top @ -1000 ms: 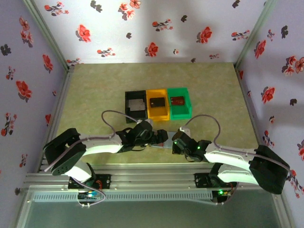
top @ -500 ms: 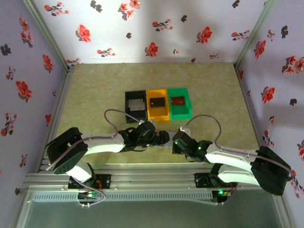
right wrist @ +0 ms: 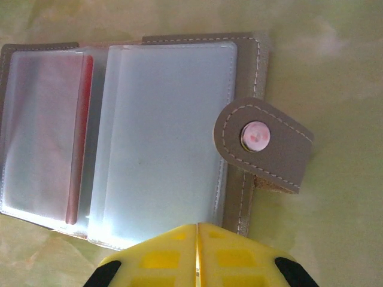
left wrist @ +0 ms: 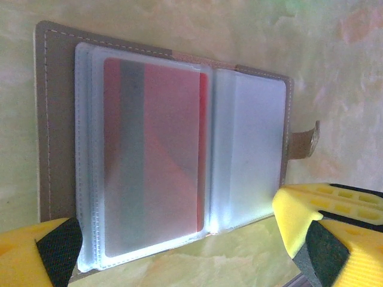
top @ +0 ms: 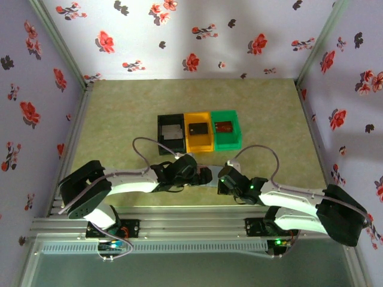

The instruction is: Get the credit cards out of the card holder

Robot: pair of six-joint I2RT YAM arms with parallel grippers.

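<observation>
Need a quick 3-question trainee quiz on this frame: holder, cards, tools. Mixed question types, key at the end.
1. True or false: the card holder is folded shut.
2. Of the left tool and the right tool, which stands open? A: left. B: right. C: both.
3. What colour is the card seen in the holder's clear sleeve?

Key: 1 false, it lies open; 2 A, the right tool's fingers are pressed together; 3 red.
</observation>
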